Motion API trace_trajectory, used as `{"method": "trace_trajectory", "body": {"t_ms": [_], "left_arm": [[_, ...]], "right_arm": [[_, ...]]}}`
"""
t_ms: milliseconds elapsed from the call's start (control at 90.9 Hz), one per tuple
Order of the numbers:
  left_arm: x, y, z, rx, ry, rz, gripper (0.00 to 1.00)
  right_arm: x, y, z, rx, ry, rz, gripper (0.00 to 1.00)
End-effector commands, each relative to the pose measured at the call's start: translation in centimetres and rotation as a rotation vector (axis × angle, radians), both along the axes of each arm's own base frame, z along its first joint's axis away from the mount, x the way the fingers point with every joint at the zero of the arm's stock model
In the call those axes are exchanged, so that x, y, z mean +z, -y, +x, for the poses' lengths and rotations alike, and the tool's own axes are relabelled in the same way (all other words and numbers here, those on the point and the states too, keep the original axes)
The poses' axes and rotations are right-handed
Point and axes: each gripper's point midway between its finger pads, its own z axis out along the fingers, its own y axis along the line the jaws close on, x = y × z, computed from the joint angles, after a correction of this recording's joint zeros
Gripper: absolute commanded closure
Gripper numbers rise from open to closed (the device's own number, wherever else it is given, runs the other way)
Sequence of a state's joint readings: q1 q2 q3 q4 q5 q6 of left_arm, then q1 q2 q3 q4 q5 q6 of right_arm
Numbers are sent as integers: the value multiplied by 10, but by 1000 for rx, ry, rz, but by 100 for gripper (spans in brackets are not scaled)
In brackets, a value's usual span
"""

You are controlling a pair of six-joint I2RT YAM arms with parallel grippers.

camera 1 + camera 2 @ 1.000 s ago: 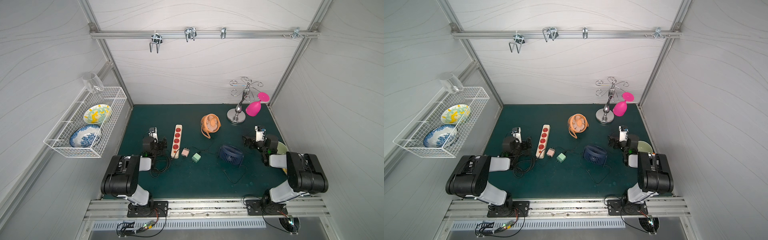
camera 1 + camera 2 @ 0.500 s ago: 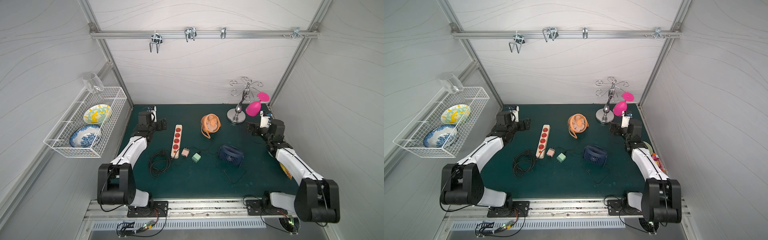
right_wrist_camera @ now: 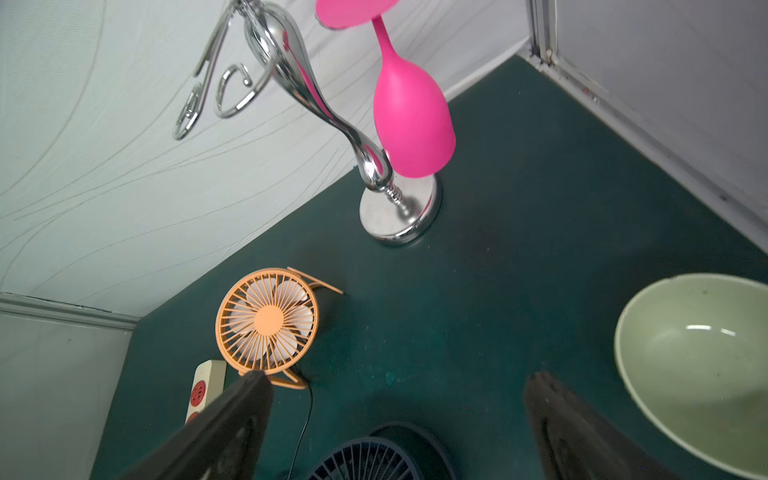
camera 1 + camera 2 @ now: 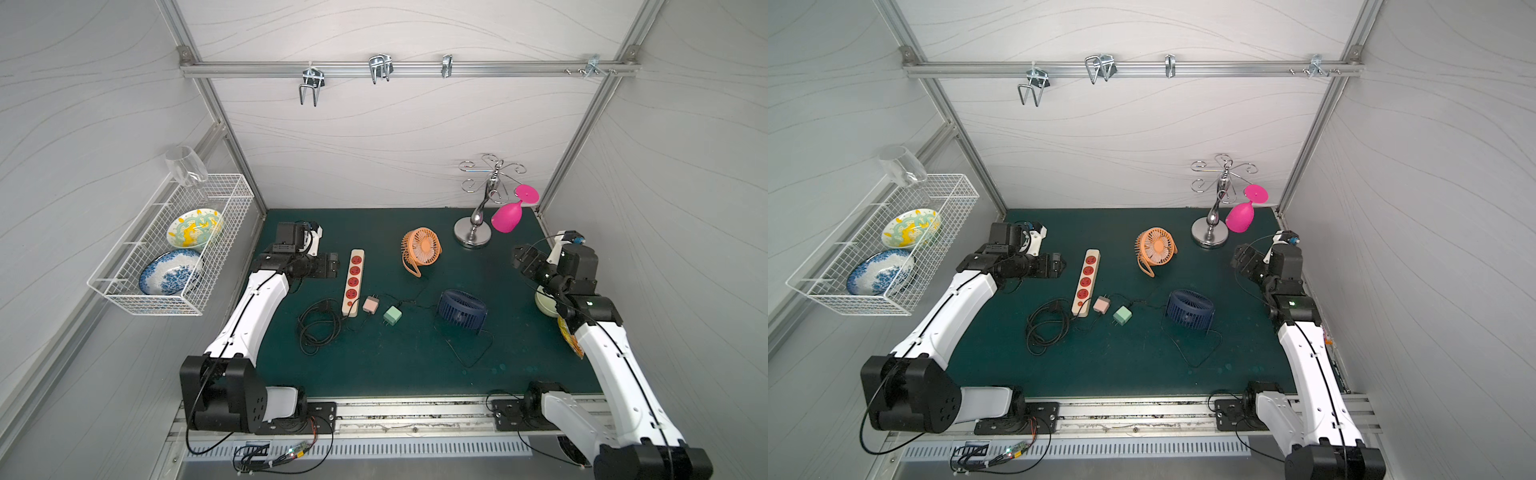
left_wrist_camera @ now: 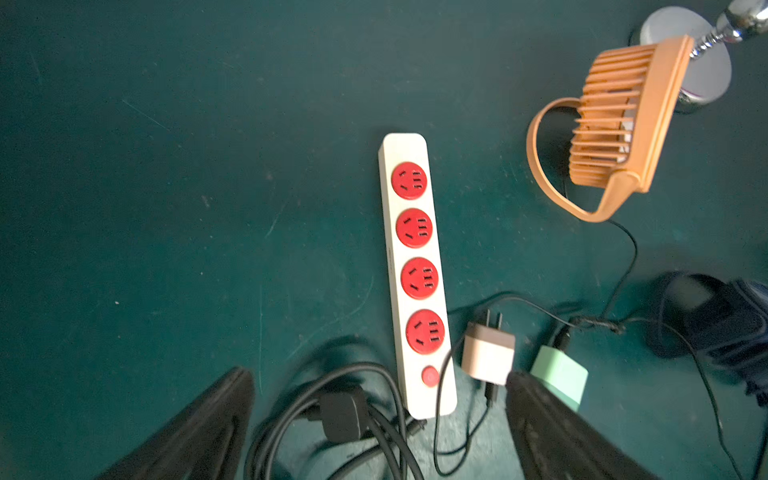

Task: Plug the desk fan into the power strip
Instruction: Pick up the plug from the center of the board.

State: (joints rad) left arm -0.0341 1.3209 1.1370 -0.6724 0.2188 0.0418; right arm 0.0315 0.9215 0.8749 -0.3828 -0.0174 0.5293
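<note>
Item count by kind.
Two desk fans: orange fan (image 4: pixel 421 251), navy fan (image 4: pixel 461 308). One power strip (image 4: pixel 353 282) with four red sockets (image 5: pixel 409 181). Two plug adapters: pink adapter (image 4: pixel 370 304), green adapter (image 4: pixel 391 315). Two glasses: pink glass (image 4: pixel 505 218), clear glass (image 4: pixel 186 168). Two dishes, yellow dish (image 4: pixel 194 227) and blue dish (image 4: pixel 170 272), in one wire basket (image 4: pixel 141 301). One green bowl (image 3: pixel 698 353). One chrome stand (image 4: pixel 472 240).

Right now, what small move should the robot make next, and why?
Probably lower the open left gripper toward the pink plug. It lies loose beside the power strip, whose four red sockets are all empty, and that gripper hovers nearest. Where its cord leads I cannot tell.
</note>
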Motion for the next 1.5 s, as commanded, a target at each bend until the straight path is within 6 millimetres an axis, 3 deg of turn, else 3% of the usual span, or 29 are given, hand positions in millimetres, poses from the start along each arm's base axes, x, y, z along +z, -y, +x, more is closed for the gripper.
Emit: {"method": "trace_trajectory", "body": {"t_ms": [0, 297, 473, 616, 1002, 1211, 1486], "left_arm": [[14, 9, -18, -42, -27, -31, 1], [3, 22, -31, -103, -43, -99, 0], [1, 16, -28, -82, -30, -102, 0], [-5, 11, -27, -62, -28, -83, 0], [2, 3, -23, -21, -1, -76, 0], [2, 4, -23, -12, 1, -92, 0], [4, 6, -21, -10, 8, -105, 0]], "right_arm": [[-13, -16, -18, 56, -74, 44, 1], [-17, -77, -30, 333, -64, -72, 1], [-25, -133, -41, 603, -20, -220, 1], [-31, -167, -50, 766, 0, -303, 1], [-57, -258, -74, 1014, -65, -554, 1], [-81, -293, -75, 1047, -130, -757, 1], [-118, -314, -66, 991, -260, -838, 1]]}}
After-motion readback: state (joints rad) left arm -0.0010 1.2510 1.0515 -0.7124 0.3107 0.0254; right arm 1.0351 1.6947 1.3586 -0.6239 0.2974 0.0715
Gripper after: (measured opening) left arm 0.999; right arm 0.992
